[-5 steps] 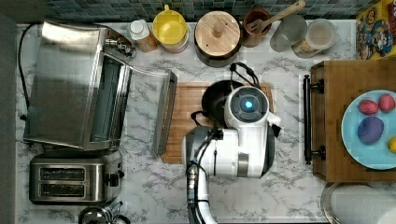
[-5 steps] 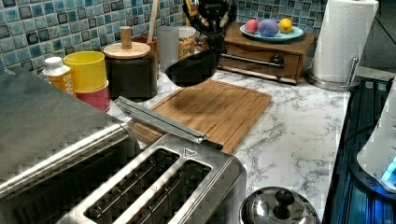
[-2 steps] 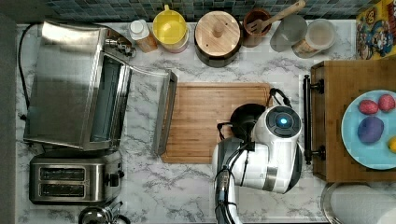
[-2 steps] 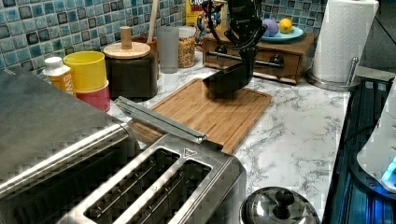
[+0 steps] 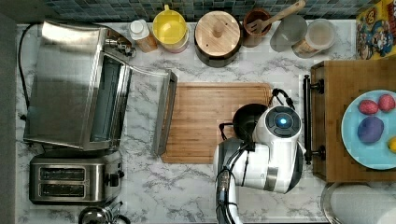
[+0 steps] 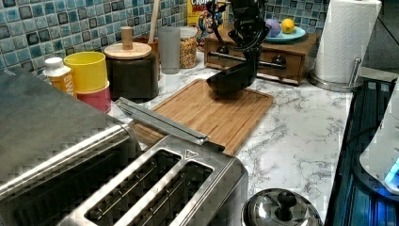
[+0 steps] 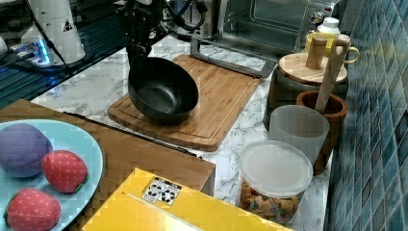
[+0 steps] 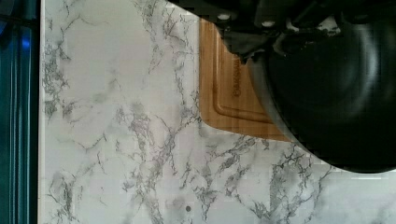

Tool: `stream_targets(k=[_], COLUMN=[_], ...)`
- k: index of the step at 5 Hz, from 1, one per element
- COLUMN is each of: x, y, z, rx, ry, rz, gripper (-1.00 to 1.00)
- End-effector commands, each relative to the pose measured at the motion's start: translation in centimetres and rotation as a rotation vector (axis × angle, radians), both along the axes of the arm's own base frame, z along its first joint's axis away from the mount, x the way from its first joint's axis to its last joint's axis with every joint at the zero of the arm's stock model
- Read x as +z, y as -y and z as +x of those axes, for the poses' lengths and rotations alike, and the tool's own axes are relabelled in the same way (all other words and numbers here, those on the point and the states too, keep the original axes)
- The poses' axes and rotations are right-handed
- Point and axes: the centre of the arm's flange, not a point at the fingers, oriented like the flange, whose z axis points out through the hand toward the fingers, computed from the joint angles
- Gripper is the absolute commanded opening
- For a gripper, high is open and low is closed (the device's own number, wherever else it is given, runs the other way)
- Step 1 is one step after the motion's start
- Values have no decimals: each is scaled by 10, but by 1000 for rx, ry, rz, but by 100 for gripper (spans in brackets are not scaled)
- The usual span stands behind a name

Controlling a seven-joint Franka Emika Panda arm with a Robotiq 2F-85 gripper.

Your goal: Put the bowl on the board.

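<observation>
The black gripper [image 7: 136,54] is clamped on the rim of the small round black bowl [image 7: 163,95], which hangs tilted, its dark inside turned toward the right view's camera. The bowl's underside sits on or just above the large light-brown striped bamboo board [image 7: 226,96]; contact cannot be told. In the top view the bowl [image 5: 247,120] lies over the board's [image 5: 205,121] right end, partly under the white arm. Right of the board in the top view stands a darker wooden tray [image 5: 348,79] carrying a pale blue plate [image 5: 355,147] of fruit.
</observation>
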Motion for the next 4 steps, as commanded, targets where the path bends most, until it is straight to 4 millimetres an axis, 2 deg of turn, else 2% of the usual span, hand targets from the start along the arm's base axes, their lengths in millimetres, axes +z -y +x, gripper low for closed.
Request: stream_targets(k=[1, 2, 4], x=[23, 15, 29], y=[-15, -17, -22], z=[62, 73, 80], rx=[75, 102, 110], ry=[78, 35, -1], rz=[-1, 25, 42], gripper=[0, 0, 0])
